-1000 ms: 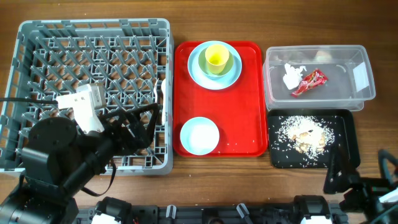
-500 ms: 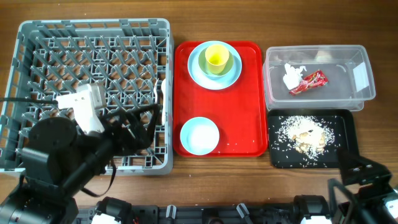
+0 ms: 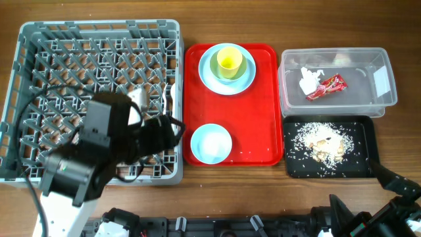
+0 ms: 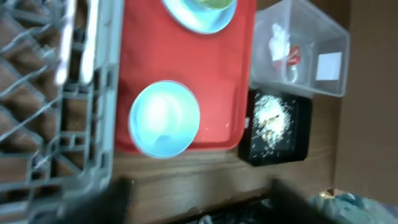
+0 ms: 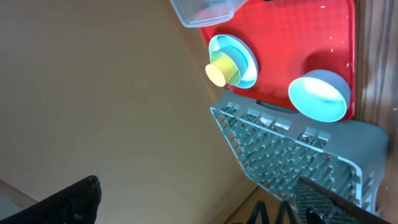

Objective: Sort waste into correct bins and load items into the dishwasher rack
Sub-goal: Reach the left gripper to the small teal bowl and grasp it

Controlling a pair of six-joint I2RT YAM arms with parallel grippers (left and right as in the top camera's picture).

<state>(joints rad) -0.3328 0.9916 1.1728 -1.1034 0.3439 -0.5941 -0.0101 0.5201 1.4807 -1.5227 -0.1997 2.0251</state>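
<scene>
Half done, I judge: binning finished, loading the dishwasher rack [image 3: 99,26] is in hand.
Rack at the wooden table's left edge; clear tub [image 3: 287,105] and black tray [image 3: 363,141] at the right edge. Left gripper [image 3: 172,130], wide and empty, hovers by the bowl [image 3: 211,143] mid-table towards the front edge; next, straddle its rim. Right gripper [image 5: 198,183], wide, at the front right corner; beige wall.

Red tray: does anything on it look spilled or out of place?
Only a few white specks, probably rice, scattered on the red tray near its front right corner, right of the bowl. The main heap of scraps lies in the black tray. The cup stands upright on the plate.
</scene>
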